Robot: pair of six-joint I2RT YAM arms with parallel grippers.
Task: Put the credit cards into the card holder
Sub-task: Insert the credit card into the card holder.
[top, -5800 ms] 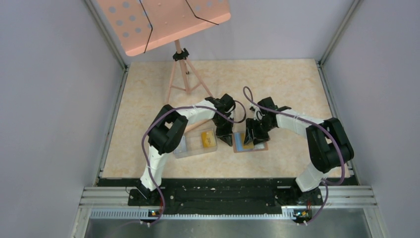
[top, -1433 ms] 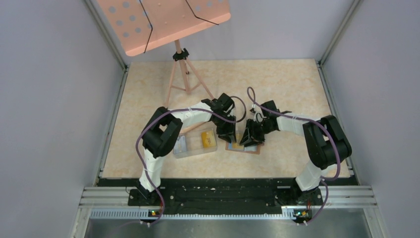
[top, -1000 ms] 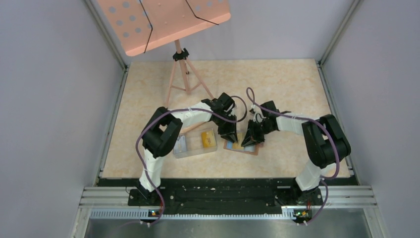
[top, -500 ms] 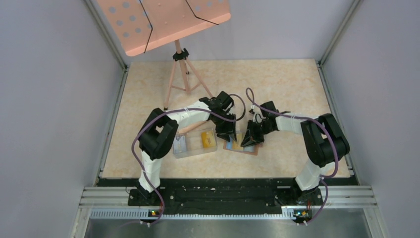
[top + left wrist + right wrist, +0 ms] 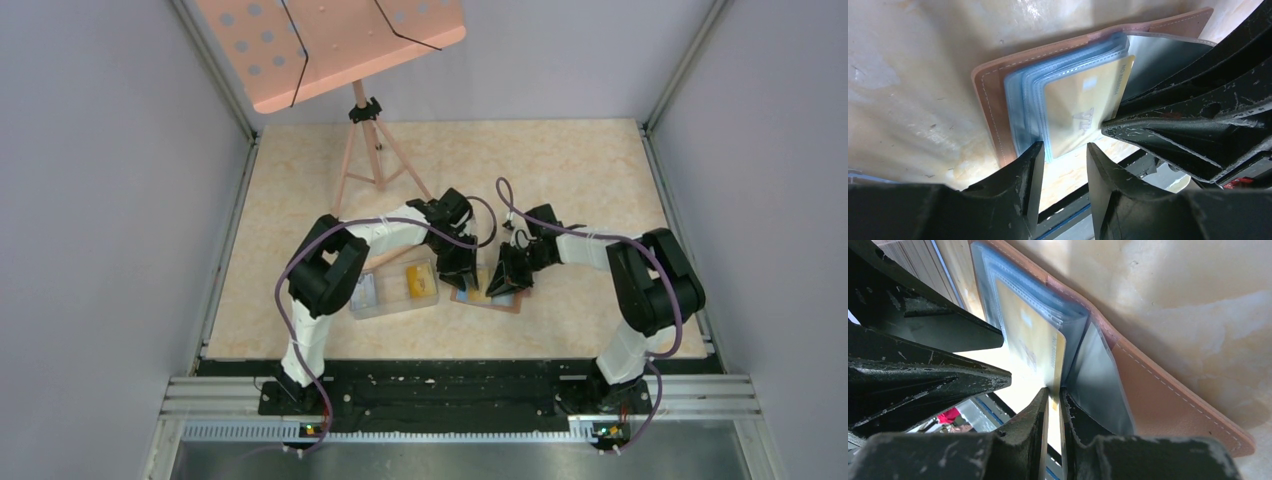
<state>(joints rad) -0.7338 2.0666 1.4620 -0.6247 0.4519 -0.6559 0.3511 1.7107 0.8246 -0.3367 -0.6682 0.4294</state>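
A beige marbled table (image 5: 560, 170) sits between grey walls, with a pink music stand (image 5: 330, 45) at the back. The brown card holder (image 5: 990, 100) lies open near the middle, its clear sleeves (image 5: 1023, 95) fanned up. A yellow card (image 5: 1083, 110) sits partway in one sleeve, and the right gripper (image 5: 1053, 395) pinches its free edge. The left gripper (image 5: 1064, 149) has its fingers apart beside the sleeves' edge, holding nothing. Just left of the holder, a clear tray (image 5: 400, 309) holds a second yellow card (image 5: 418, 280) and a grey-blue card (image 5: 365, 290).
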